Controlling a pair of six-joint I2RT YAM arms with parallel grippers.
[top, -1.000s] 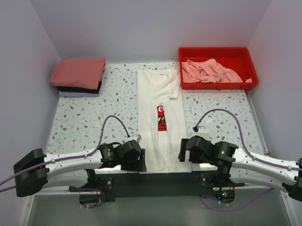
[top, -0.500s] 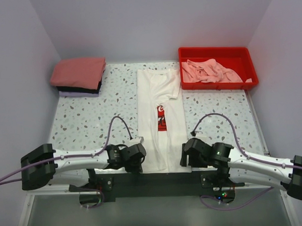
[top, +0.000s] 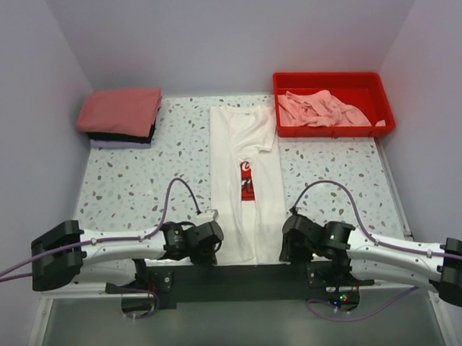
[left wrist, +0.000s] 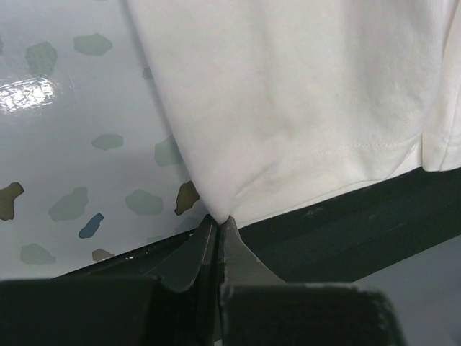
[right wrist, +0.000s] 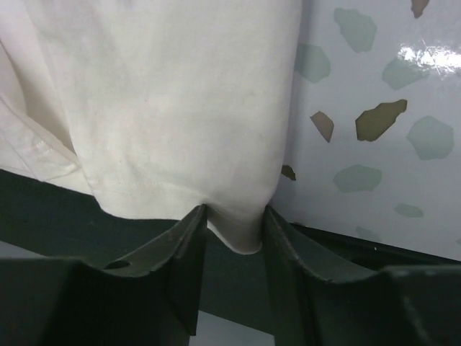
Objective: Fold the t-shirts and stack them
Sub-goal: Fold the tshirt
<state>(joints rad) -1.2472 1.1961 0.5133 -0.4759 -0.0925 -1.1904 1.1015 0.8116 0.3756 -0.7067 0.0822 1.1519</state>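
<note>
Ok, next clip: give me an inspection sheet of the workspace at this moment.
Surface: speckled table, mostly bare.
Job's things: white t-shirt with red print, laid lengthwise down the middle; folded stack far left, salmon-red over black and lavender; pink t-shirts heaped far right.
Clutter: red tray holding the pink t-shirts; otherwise nothing seen.
Grippers: left gripper shut on the shirt's near left hem corner; right gripper open, the near right corner between its jaws.
Cables: left cable and right cable each loop above their arm.
Surroundings: plain pale walls.
</note>
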